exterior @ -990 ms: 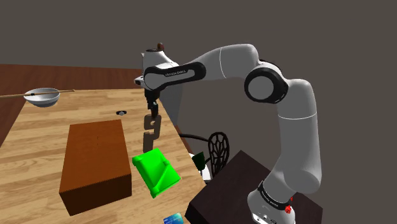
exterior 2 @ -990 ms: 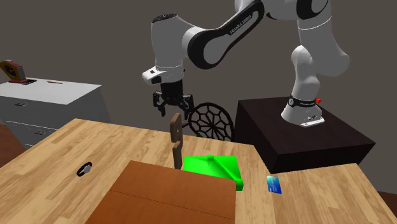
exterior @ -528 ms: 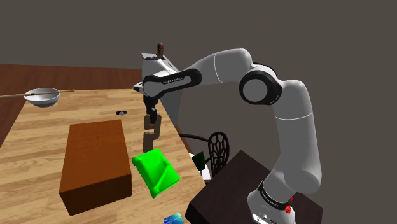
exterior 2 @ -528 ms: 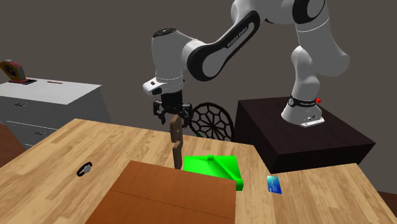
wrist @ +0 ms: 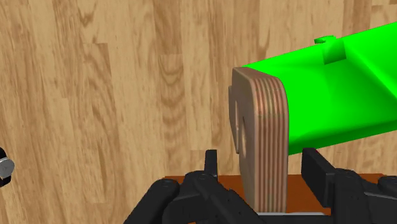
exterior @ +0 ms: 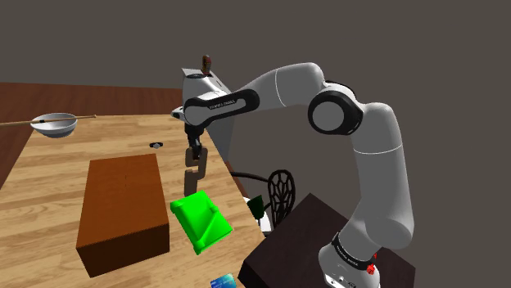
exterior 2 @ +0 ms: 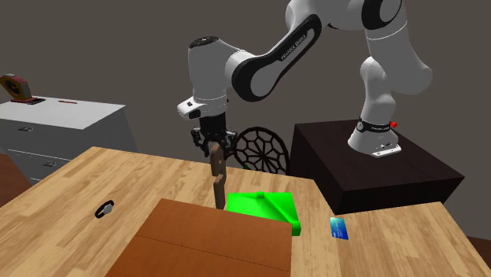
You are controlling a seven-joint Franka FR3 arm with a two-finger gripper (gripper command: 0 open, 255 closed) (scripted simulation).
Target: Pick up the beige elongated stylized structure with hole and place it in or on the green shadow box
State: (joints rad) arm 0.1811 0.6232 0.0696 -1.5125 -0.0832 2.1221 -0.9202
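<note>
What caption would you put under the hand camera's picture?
Open black two-finger gripper straddling an upright beige layered-wood piece with a hole, beside a bright green box.

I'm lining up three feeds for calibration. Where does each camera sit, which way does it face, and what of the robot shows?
Shoulder view: beside and behind the dark box stand, looking down over the wooden table; white arm and black tool show.
Second exterior view: across the table, facing the arm and stand; arm and tool show.
Wrist view: on the hand, looking down past the open tool's fingers onto the tan layered-wood elongated piece and green box.
Shared: both exterior views show that piece upright beside the green box.
</note>
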